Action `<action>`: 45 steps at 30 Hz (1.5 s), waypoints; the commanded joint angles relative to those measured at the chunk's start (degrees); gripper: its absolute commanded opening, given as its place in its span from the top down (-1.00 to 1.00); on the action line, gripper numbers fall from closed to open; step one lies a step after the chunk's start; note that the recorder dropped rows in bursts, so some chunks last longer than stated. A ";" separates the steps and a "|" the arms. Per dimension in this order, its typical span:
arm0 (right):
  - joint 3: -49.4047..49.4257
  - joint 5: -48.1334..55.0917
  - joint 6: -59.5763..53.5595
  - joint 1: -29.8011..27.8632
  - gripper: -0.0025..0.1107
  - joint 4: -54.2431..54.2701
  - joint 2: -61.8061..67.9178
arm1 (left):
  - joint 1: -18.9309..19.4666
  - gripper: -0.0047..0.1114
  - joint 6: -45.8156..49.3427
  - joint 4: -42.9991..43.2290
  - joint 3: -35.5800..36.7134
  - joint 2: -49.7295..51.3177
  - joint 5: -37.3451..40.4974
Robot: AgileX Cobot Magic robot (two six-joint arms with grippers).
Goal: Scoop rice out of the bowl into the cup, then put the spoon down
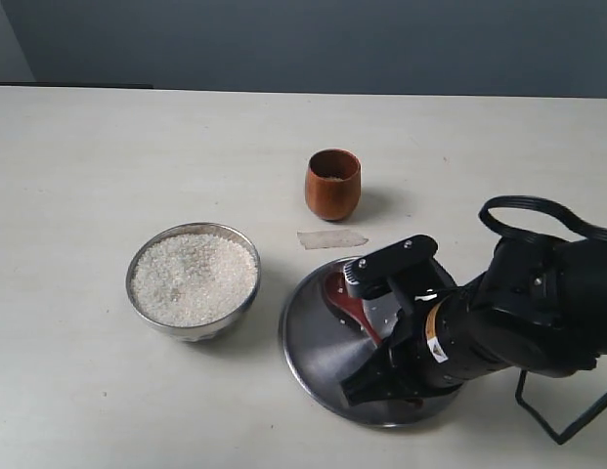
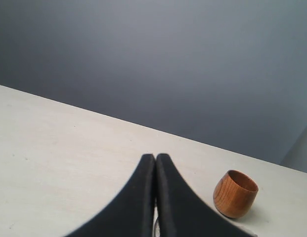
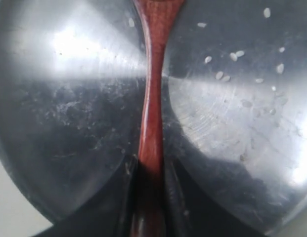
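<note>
My right jaws grip the spoon (image 3: pixel 152 98) by its handle over the plate (image 3: pixel 69 123). My left jaws are closed, well away from the cup (image 2: pixel 235 193). The bowl (image 1: pixel 186 332), full of rice (image 1: pixel 194 278), sits on the table (image 1: pixel 88 147) beside the plate.

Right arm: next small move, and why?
Probably let go of the spoon on the plate: the right pincer still clasps its handle, and the spoon rests there, ready to be released.

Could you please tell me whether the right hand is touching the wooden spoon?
Touching. The right wrist view shows the right hand closed on the wooden spoon, its handle clamped on both sides with no gap.
</note>
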 commanded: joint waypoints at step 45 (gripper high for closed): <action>-0.86 24.47 16.84 -0.18 0.95 -26.31 -33.07 | -0.10 0.91 -0.03 0.26 0.27 -0.23 -0.14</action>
